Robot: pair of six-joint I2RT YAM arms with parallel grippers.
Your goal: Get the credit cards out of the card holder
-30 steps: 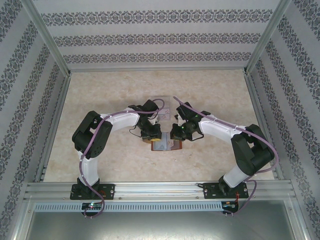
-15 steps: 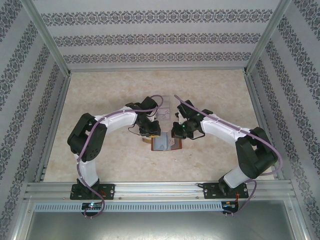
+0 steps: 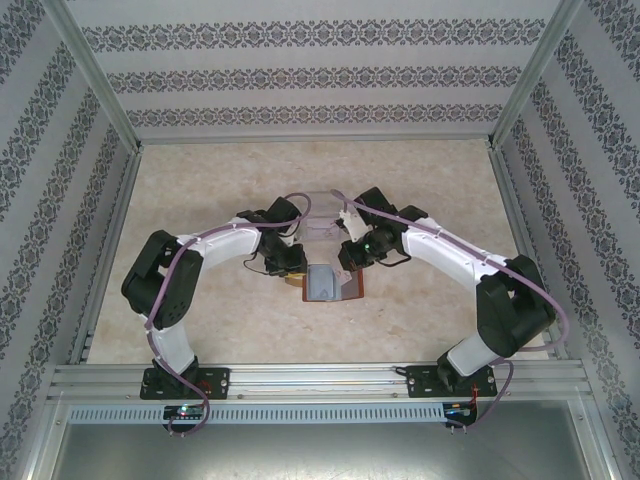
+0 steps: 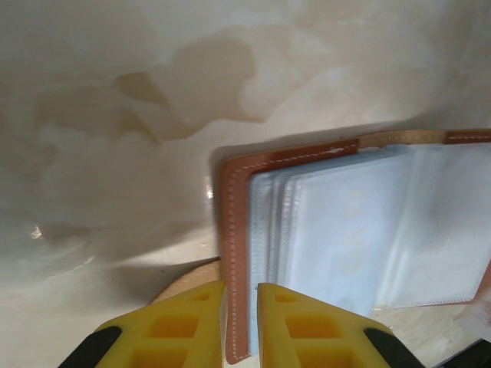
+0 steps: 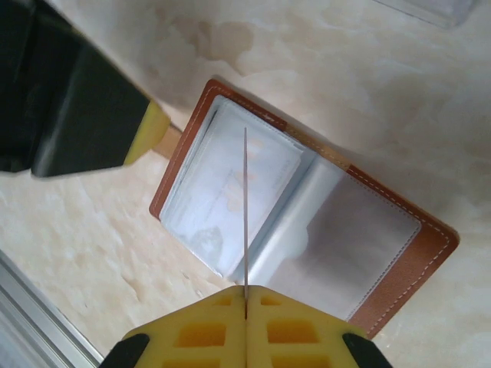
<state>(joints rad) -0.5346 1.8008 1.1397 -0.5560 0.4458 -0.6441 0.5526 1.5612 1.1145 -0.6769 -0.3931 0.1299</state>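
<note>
- My left fingers (image 4: 265,300) were slightly open just off the stitched brown edge of the card holder (image 4: 234,230) at lower centre of the left wrist view. They were moving away and no longer pinned it against the bench (image 4: 115,153).
- In the right wrist view the card holder lay open at frame centre, pockets up.
- My right fingers (image 5: 257,303) were clamped on one credit card (image 5: 245,215), seen edge-on as a thin line over the pockets.
- Whether its far end had cleared the pocket, I could not tell.
- A further card (image 5: 222,192) appeared seated at left.
</note>
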